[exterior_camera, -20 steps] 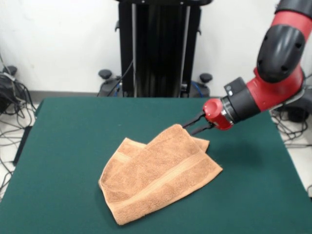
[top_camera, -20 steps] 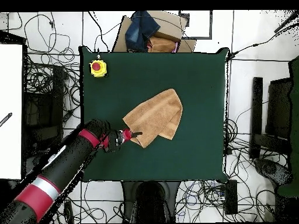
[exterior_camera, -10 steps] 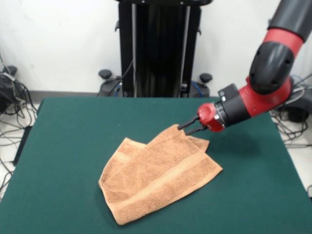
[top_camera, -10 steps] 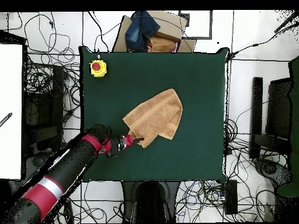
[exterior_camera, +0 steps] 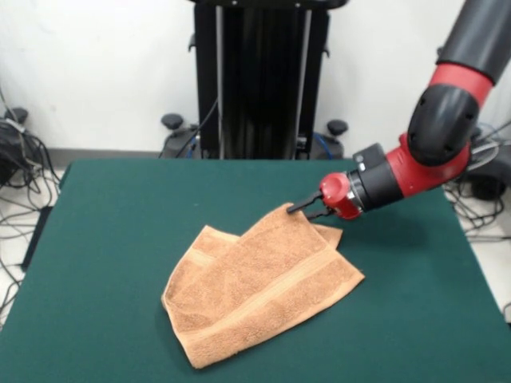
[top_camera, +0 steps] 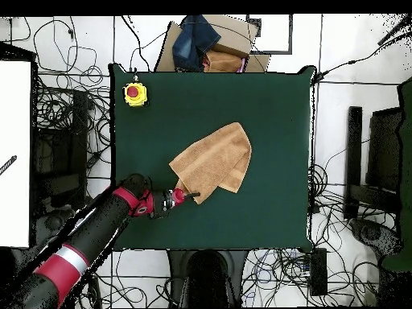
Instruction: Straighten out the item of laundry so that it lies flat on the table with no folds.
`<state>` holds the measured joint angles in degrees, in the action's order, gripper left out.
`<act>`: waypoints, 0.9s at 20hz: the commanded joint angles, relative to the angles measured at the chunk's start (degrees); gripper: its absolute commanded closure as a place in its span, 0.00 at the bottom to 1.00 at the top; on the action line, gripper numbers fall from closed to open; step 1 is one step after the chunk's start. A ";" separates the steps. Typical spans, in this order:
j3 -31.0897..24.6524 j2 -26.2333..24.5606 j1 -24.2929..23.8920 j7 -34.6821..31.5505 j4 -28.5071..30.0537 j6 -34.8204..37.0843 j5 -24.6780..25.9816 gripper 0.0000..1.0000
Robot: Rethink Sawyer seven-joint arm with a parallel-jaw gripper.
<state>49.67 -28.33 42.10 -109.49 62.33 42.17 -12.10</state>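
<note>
The peach-orange towel (exterior_camera: 255, 287) lies on the dark green table (exterior_camera: 112, 231), folded over itself, with a second layer showing at its left and right edges. My gripper (exterior_camera: 300, 211) is low at the towel's far corner, its jaws wide open at that corner. In the overhead view the towel (top_camera: 216, 163) lies near the table's (top_camera: 273, 105) middle, and the gripper (top_camera: 193, 195) touches its corner nearest the robot. The towel rests on the table, not lifted.
A yellow box with a red button (top_camera: 134, 94) stands at one table corner. A cardboard box with blue cloth (top_camera: 205, 40) lies beyond the table's near edge. The black pedestal (exterior_camera: 259, 80) stands behind the table. Cables cover the floor around it.
The gripper has moved in toward the towel's corner and lower, and its jaws have stayed wide open. The towel has not moved.
</note>
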 commanded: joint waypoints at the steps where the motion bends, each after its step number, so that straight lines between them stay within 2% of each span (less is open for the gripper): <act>1: -3.01 -3.44 -1.14 -18.74 -6.91 0.85 -4.32 0.00; 6: -0.53 -5.55 -1.30 -20.43 -9.04 -3.56 -4.34 0.00; 10: 3.78 -7.96 -1.70 -21.95 -11.19 -5.70 -3.83 0.00; 18: 7.24 -9.43 -1.79 -21.32 -8.78 -9.53 -2.20 0.00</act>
<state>56.52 -34.32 42.13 -109.57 58.76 41.73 -12.15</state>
